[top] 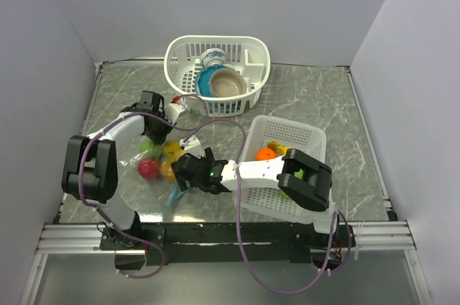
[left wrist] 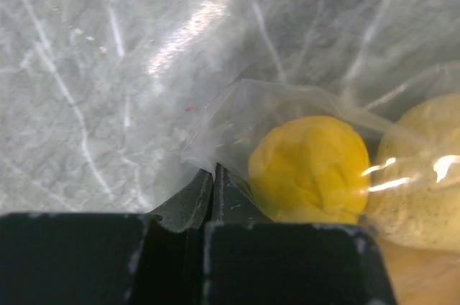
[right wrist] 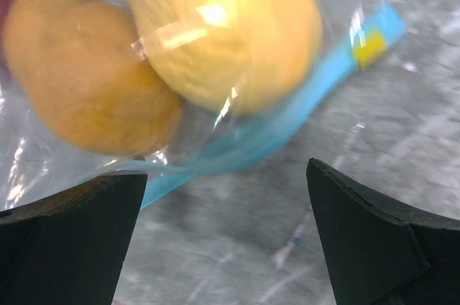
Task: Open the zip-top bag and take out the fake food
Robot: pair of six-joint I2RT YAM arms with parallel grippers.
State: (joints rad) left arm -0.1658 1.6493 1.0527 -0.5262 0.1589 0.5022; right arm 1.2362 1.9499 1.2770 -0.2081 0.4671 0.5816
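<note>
Bag (top: 159,161): lies on the bench (top: 323,103), left of centre in the overhead view, between the two arms. Contents: fruit (top: 149,169) in red, green, yellow and orange, all under the film. Zip strip (right wrist: 287,129): teal, along the bag's edge nearest the bottom of the overhead frame. In the right wrist view it reads as a band forking in two toward the left, with a yellow tab (right wrist: 370,49) near its end.

Left fingers (left wrist: 188,210): pressed together, pinching a corner of the film at the bag's upper end, just beside a yellow piece. Right fingers (right wrist: 72,233): spread wide and holding nothing. The strip lies just ahead of them, untouched as far as can be seen.

Progress, as judged: early. One corner is anchored, the zip appears parted, and no piece is seen leaving the bag. Emptying remains.

Near basket (top: 287,124), right of centre: holds an orange piece (top: 266,154) and something yellow beside it. Whether they came from the bag cannot be established. Far basket (top: 215,40), top centre: bowls (top: 228,83), not part of the job.

Limits: the right wrist view is blurred, so how far the zip tracks have parted cannot be told. The right arm covers part of the near basket. The pieces in the bag overlap, so their count is uncertain.
</note>
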